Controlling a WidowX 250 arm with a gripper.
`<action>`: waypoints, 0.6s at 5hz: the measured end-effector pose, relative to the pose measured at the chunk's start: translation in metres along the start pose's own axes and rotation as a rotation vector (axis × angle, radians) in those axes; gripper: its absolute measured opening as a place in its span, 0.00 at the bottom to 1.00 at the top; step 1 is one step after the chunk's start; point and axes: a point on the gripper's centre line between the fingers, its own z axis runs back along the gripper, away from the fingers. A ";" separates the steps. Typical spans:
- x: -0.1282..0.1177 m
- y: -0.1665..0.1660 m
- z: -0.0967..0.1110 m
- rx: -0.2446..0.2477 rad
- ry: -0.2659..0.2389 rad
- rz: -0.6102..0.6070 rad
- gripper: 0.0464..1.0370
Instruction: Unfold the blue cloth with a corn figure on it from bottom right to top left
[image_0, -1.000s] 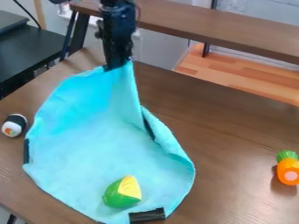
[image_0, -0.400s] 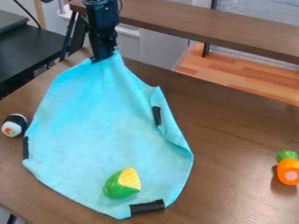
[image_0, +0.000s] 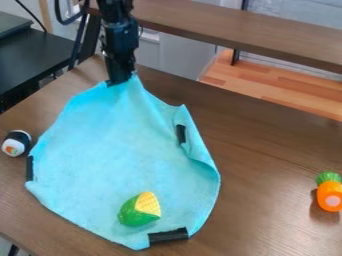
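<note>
Pinches the blue cloth (image_0: 113, 155) by its raised far corner between the jaws of the black gripper (image_0: 120, 82), above the table's (image_0: 280, 145) far left, with most of it nearward and below them, under the toy corn (image_0: 139, 210).

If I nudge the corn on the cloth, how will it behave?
The corn may rock or roll, given its rounded green side. Its glossy look suggests hard, fairly slippery plastic. The soft blue cloth would probably ruck up beneath it.
</note>
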 end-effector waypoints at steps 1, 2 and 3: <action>0.002 0.005 -0.018 0.004 0.017 -0.025 0.46; 0.006 0.007 -0.016 0.010 0.003 -0.044 0.74; 0.006 0.004 -0.017 -0.013 -0.006 -0.049 0.96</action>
